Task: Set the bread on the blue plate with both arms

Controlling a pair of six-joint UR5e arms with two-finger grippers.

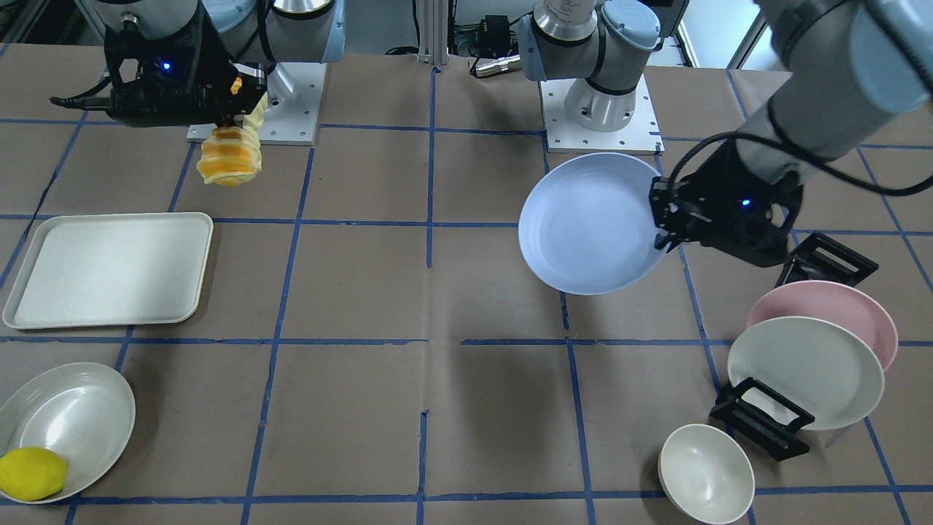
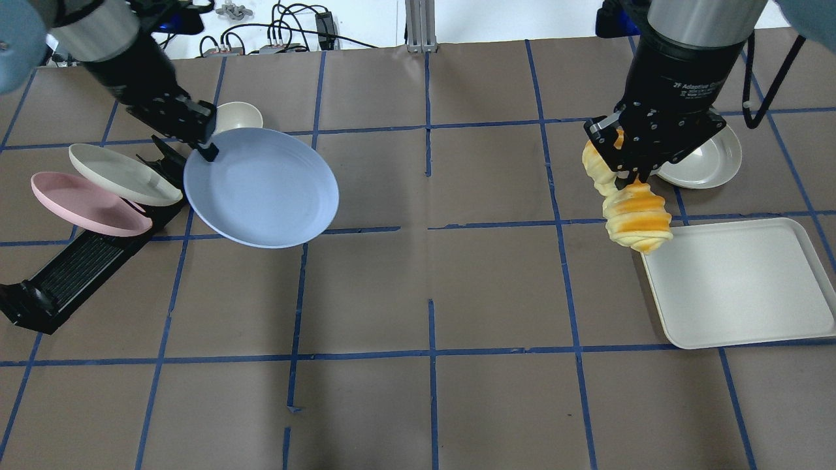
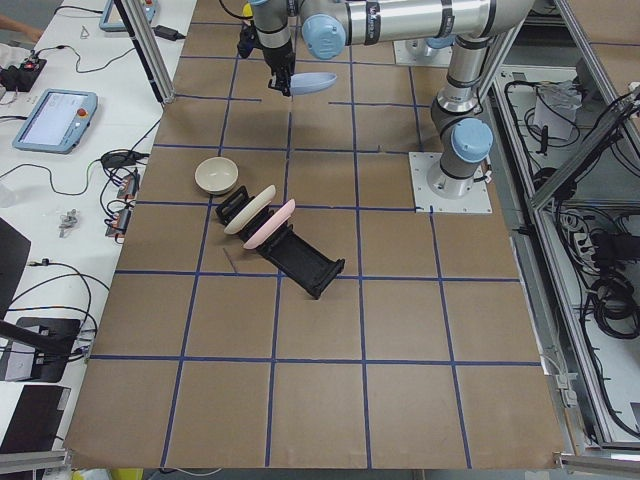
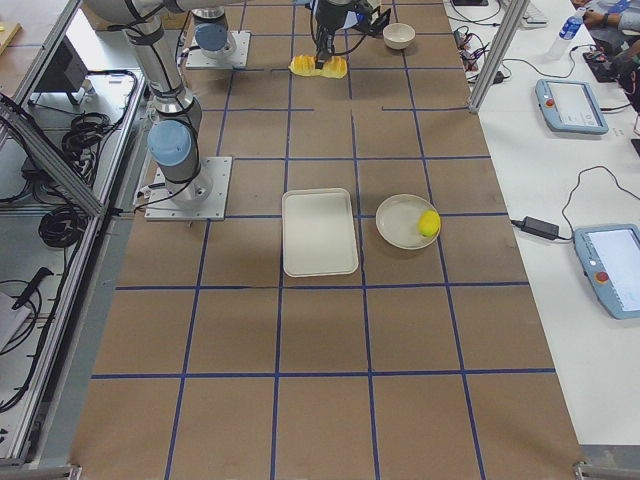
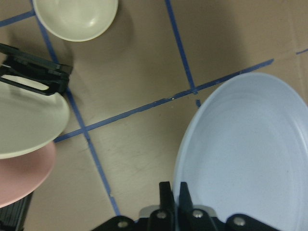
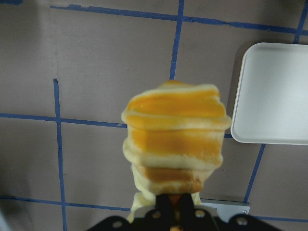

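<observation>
Overhead exterior: left gripper (image 2: 206, 151) tight on blue plate (image 2: 264, 190) edge, right gripper (image 2: 629, 175) on bread (image 2: 637, 219)

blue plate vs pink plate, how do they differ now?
Colour: the blue plate is pale blue, the pink plate pink. Support: the blue plate hangs lifted, pinched at its rim by the left gripper; the pink plate leans in the black rack. Both are round, shallow, plain.
</observation>
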